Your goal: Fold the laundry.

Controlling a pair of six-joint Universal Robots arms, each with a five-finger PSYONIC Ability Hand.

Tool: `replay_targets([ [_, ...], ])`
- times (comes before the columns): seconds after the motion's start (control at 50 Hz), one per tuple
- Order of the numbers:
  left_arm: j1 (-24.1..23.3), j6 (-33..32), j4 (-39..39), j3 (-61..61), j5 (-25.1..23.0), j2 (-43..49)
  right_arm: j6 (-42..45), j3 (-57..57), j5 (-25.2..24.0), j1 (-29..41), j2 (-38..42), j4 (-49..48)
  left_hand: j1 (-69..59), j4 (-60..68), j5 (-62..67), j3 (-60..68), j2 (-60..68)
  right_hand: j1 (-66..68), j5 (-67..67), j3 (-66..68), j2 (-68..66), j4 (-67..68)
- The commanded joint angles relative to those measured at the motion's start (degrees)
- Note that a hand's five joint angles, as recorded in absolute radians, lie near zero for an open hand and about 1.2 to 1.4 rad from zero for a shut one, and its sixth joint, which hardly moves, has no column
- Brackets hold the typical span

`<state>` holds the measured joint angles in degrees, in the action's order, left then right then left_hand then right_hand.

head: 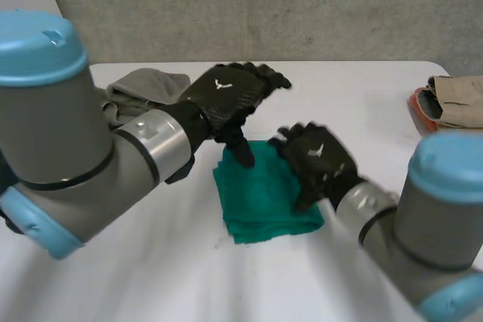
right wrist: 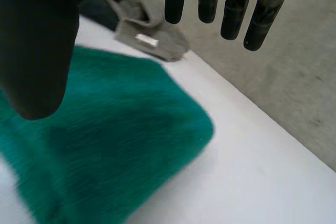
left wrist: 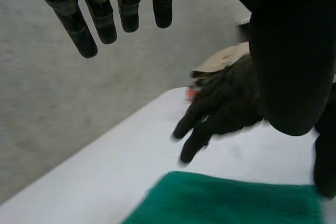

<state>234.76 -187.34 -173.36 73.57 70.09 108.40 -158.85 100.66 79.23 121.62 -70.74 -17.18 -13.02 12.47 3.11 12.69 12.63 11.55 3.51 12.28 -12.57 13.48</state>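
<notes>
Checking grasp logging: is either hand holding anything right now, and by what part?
Nothing is held. The left hand and right hand both have straight, open fingers over the folded green cloth; neither pinches an edge or corner.

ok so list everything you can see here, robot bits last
folded cloth: one, green, middle of the table, below both hands
crumpled garment: one, grey-olive, far side of the table behind the left arm
folded garment: one, tan, at the table's right edge, lying on the orange-red cloth
folded cloth: one, orange-red, under the tan garment; what kind is unclear
table: one, white, carries everything
wall: one, grey, behind the table
arms: two, grey with light-blue caps, one at each side
left hand: one, black, open, over the cloth's far edge, thumb pointing down at it
right hand: one, black, open, over the cloth's right side
</notes>
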Motion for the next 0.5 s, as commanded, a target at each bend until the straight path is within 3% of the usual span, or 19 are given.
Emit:
replay_targets([
  [0.02, 0.78, -0.13, 4.35, 0.08, -6.90, -0.21, 5.74, 3.76, 2.06, 3.00, 5.07, -8.56, -2.74, 3.30, 2.66, 3.07, 3.13, -1.55, -3.51, -2.28, 2.57, -3.48],
  [0.5, 0.70, -0.13, 4.26, 0.52, -6.81, 0.40, 5.92, -4.68, 3.04, 3.27, 16.59, -9.97, -1.73, 2.29, 1.65, 2.06, 2.12, 2.05, 0.09, 1.32, -1.03, 0.12],
])
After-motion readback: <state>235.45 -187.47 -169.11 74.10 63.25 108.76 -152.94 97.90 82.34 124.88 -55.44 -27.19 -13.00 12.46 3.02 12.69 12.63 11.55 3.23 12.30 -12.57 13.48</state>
